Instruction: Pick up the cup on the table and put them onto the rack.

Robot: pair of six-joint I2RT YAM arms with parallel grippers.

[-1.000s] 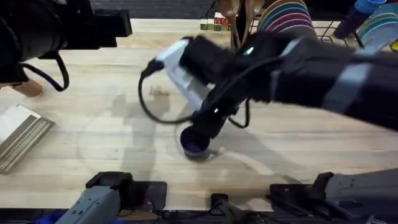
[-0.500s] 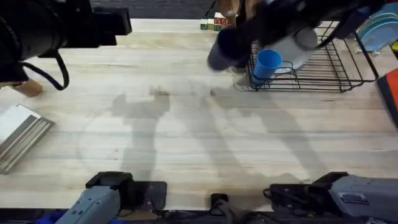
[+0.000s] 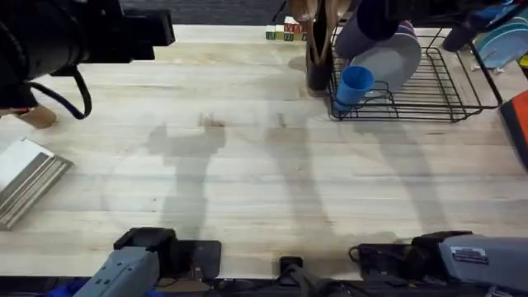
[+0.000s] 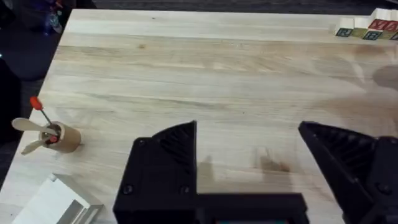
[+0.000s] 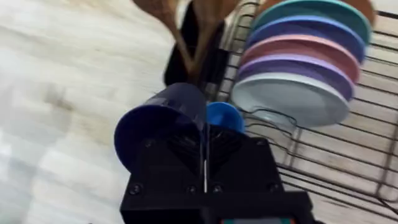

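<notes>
One navy cup (image 5: 163,121) gripped in right jaws over rack (image 5: 348,155); left jaws open.

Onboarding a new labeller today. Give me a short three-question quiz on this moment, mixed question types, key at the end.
1. True or false: the sky blue cup is already in the rack.
2. What is the right gripper holding?
A. a plate
B. the dark navy cup
C. a wooden spoon
3. Fill in: the left gripper hangs over bare table with its fingers ____.

Key
1. True. It sits at the rack's front left corner, beside the grey plate.
2. B. The right wrist view shows the fingers closed on the cup's rim, close to the rack.
3. Open. Nothing sits between them.
</notes>
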